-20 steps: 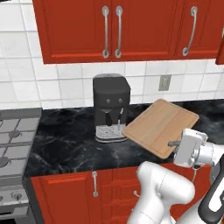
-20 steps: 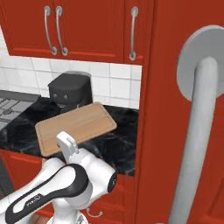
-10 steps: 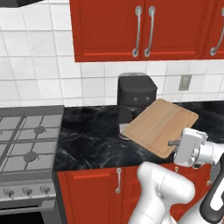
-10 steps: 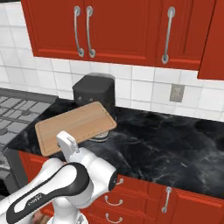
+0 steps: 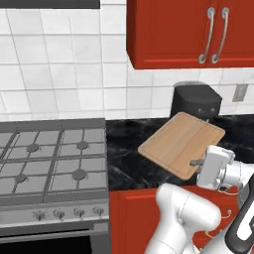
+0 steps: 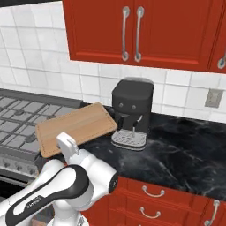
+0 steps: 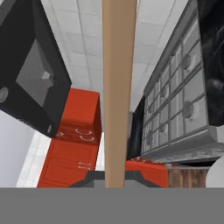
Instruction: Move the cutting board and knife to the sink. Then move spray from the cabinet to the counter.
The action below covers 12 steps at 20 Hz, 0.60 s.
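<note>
Wooden cutting board (image 5: 181, 143) aloft, seemingly clear of counter (image 5: 130, 144).

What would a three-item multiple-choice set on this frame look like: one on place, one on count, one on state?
1. Where does the coffee machine stand?
A. on the stove
B. on the black counter against the tiled wall
C. inside the wall cabinet

2. How many silver handles show on the red wall cabinet in the left base view?
A. one
B. two
C. four

3. What state is the cutting board in?
A. lying flat on the counter
B. held up by the gripper, clear of the counter
C. leaning against the wall

Key: 1 B, the coffee machine sits on the counter by the tiles. 2 B, two handles hang side by side on the wall cabinet. 3 B, the gripper is shut on the near edge of the cutting board, which hangs tilted above the counter and stove.
</note>
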Available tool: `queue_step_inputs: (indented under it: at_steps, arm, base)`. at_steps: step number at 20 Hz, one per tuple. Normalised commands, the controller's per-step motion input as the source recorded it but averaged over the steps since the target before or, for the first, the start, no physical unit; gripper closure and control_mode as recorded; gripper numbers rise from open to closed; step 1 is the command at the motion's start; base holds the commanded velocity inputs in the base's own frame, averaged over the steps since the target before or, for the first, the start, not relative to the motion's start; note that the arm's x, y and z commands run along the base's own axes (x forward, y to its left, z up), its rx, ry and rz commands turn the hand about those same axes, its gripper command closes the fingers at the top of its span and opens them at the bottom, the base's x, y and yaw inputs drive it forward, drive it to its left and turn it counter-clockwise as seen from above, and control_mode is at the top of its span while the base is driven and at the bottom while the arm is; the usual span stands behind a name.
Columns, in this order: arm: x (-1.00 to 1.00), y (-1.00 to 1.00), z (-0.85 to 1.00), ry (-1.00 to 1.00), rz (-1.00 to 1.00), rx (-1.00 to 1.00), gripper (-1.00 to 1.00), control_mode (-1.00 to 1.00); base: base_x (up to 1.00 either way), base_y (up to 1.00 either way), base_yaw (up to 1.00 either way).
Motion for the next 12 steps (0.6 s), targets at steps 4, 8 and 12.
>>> queue_step_inputs:
  at_steps: [4, 8, 12]
  arm:
    - [0.0, 0.0, 0.0, 0.0, 0.0, 0.0, 1.0, 1.0]
    - [0.0, 0.0, 0.0, 0.0, 0.0, 0.0, 1.0, 1.0]
    - [0.0, 0.0, 0.0, 0.0, 0.0, 0.0, 1.0, 1.0]
  base:
    - [0.23, 0.84, 0.0]
    - [0.22, 0.86, 0.12]
    - [0.23, 0.84, 0.14]
